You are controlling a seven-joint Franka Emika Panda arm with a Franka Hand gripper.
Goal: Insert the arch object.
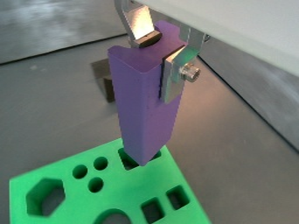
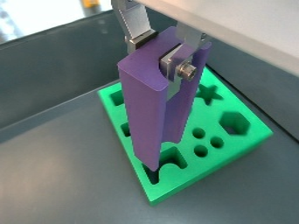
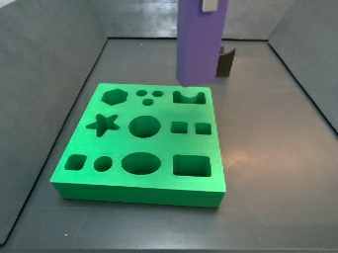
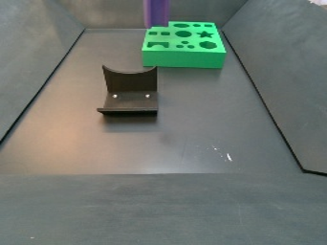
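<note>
My gripper [image 1: 160, 54] is shut on the top of the arch object [image 1: 146, 105], a tall slim purple block held upright. Silver fingers [image 2: 140, 35] clamp it on two opposite sides in both wrist views. The block's lower end hovers above the green board [image 2: 239, 149], over an arch-shaped hole [image 3: 192, 96] near the board's edge. In a side view the block [image 3: 201, 44] stands over the board's [image 3: 119, 173] far edge, and only part of the gripper [image 3: 209, 5] shows. Another side view shows just the block's lower part [image 4: 157, 11] above the board [image 4: 185, 55].
The board has several other holes: a star [image 3: 102, 124], a hexagon [image 3: 115, 96], circles and squares. The dark fixture [image 4: 128, 91] stands on the grey floor apart from the board; it also shows behind the block [image 1: 103, 79]. Dark tray walls [image 3: 297, 89] surround the floor.
</note>
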